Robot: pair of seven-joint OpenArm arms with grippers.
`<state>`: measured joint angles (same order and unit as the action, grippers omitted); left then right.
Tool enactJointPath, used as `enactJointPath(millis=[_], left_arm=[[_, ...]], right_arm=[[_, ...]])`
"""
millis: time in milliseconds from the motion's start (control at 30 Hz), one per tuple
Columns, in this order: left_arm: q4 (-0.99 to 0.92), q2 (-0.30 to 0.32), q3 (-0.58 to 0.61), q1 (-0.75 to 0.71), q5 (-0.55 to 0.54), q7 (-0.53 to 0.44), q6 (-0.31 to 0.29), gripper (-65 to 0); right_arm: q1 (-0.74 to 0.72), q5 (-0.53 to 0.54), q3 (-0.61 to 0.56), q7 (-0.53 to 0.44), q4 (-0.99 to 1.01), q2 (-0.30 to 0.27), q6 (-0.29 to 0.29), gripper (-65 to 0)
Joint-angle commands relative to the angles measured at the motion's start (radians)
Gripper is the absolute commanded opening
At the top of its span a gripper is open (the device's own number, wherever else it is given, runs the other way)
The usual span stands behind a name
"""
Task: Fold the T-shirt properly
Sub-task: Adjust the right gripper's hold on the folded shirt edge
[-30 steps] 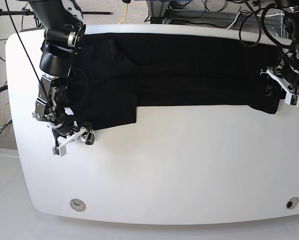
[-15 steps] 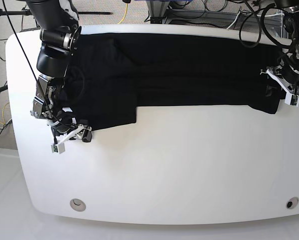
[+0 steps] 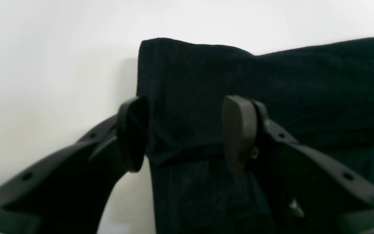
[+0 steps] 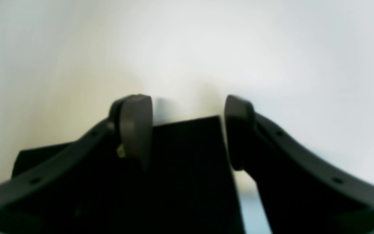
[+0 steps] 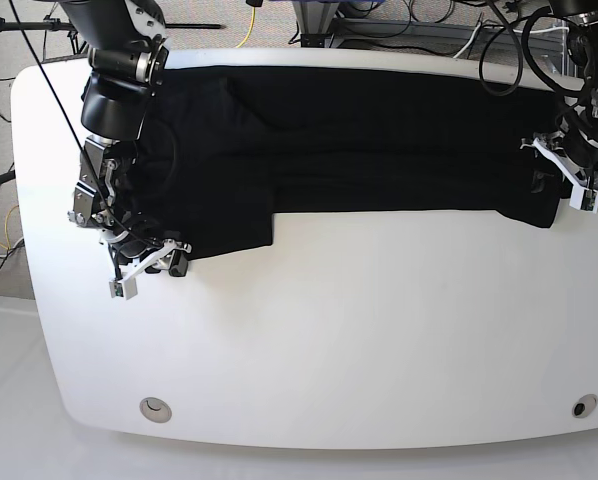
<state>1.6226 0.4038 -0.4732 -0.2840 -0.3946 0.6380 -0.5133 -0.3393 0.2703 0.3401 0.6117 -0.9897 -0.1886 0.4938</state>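
large black cloth t-shirt on white bench: soft, limp, light; grip hem corners. left gripper jaws apart well above cloth edge; right gripper jaws apart over edge.

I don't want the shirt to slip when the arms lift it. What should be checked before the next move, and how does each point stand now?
1. T-shirt lies flat across the table: ok.
2. Left gripper straddles a corner of the cloth: not ok, still well above the cloth.
3. Left gripper pinching the cloth: not ok, jaws apart.
4. Right gripper has cloth between its fingers: ok.
5. Right gripper pinching the cloth: not ok, a gap shows beside the cloth.
6. Both grippers at opposite ends of the T-shirt: ok.
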Motion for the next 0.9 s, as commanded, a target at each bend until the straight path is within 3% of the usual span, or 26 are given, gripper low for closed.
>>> enactJointPath(millis=[0, 267, 400, 867], left_arm=[[0.017, 0.019, -0.008, 0.008, -0.010, -0.022, 0.000, -31.2], [0.018, 0.021, -0.007, 0.008, -0.012, -0.022, -0.002, -31.3], [0.016, 0.022, -0.007, 0.007, -0.013, -0.020, -0.003, -31.5], [0.017, 0.024, -0.007, 0.009, -0.013, -0.018, -0.002, -31.5]], right_arm=[[-0.003, -0.006, -0.003, 0.041, -0.029, 0.012, -0.006, -37.7], [-0.006, -0.004, -0.018, 0.055, -0.022, 0.032, -0.008, -52.1], [-0.008, -0.004, -0.036, 0.055, -0.034, 0.036, 0.000, -65.0], [-0.007, 0.011, -0.063, 0.153, -0.116, 0.043, 0.003, -65.0]])
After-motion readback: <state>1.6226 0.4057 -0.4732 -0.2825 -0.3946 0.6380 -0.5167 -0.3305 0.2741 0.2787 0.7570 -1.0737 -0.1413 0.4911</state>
